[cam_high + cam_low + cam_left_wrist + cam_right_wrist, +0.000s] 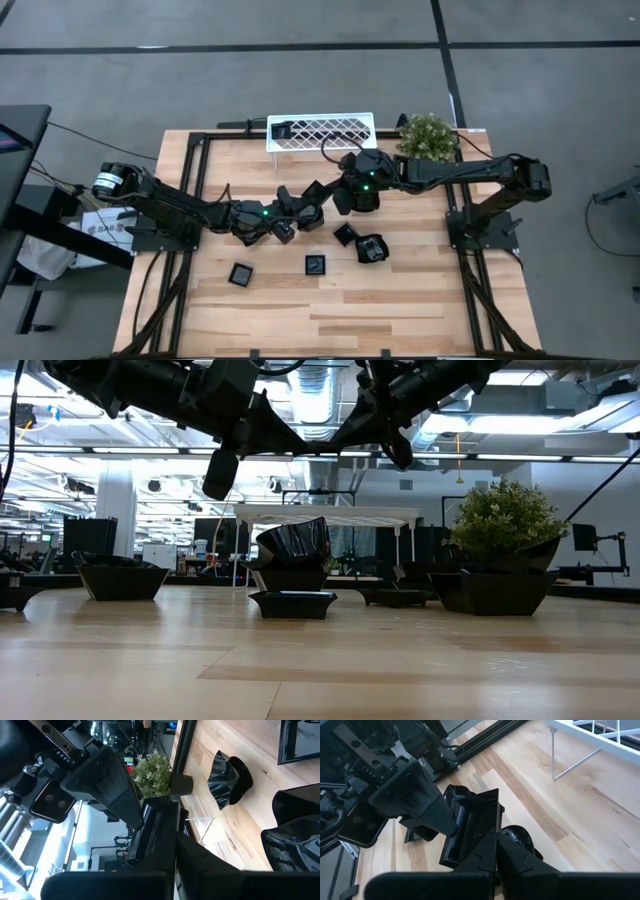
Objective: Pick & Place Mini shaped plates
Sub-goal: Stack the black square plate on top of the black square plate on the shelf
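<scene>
Handover of a mini plate between the two claws above the worktop

The left claw and right claw both clamp one mini plate; next, one must release

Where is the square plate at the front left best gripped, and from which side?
Pinch one rim wall of the square plate, one finger inside and one outside, coming straight down. It sits flat, open side up, apart from the other plates, so its rim is free.
</scene>
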Controlling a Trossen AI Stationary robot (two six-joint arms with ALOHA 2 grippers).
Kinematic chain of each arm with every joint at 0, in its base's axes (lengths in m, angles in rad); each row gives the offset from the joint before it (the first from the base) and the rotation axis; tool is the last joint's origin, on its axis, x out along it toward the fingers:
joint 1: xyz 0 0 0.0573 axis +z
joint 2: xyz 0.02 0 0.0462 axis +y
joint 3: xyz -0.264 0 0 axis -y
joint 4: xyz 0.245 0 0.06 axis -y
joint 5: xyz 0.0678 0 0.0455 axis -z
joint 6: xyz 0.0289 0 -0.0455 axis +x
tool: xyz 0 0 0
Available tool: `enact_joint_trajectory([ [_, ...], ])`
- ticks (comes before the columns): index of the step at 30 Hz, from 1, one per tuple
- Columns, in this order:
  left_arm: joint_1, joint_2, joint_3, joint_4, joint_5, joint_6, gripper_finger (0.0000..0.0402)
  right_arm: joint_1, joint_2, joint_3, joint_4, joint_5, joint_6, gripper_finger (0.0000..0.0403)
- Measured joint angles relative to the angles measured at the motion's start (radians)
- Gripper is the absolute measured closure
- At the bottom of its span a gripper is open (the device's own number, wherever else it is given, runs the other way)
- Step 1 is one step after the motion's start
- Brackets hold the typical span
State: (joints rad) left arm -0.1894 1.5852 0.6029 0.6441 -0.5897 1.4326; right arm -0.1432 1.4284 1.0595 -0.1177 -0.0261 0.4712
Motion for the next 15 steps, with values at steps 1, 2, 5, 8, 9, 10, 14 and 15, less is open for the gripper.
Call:
enact_joint_trajectory([
  [1, 0.0, 0.0, 0.0, 0.0, 0.0, 0.0, 0.0393, 0.0, 0.0, 0.0, 0.0, 0.0, -0.002, 0.0401],
  [2, 0.0, 0.0, 0.0, 0.0, 0.0, 0.0, 0.0393, 0.0, 0.0, 0.0, 0.0, 0.0, -0.003, 0.0401],
  [5, 0.0, 0.0, 0.0, 0.0, 0.0, 0.0, 0.039, 0.0, 0.0, 0.0, 0.0, 0.0, -0.007, 0.0401],
  [8, 0.0, 0.0, 0.0, 0.0, 0.0, 0.0, 0.0389, 0.0, 0.0, 0.0, 0.0, 0.0, -0.011, 0.0401],
  [9, 0.0, 0.0, 0.0, 0.0, 0.0, 0.0, 0.039, 0.0, 0.0, 0.0, 0.0, 0.0, -0.012, 0.0401],
  [10, 0.0, 0.0, 0.0, 0.0, 0.0, 0.0, 0.0392, 0.0, 0.0, 0.0, 0.001, 0.0, -0.02, 0.0401],
  [14, 0.0, 0.0, 0.0, 0.0, -0.003, 0.0, 0.0393, 0.0, 0.0, 0.0, 0.021, 0.0, -0.058, 0.0401],
  [15, 0.0, 0.0, 0.0, 0.0, -0.004, 0.0, 0.0392, 0.0, 0.0, 0.0, 0.029, 0.0, -0.063, 0.0401],
])
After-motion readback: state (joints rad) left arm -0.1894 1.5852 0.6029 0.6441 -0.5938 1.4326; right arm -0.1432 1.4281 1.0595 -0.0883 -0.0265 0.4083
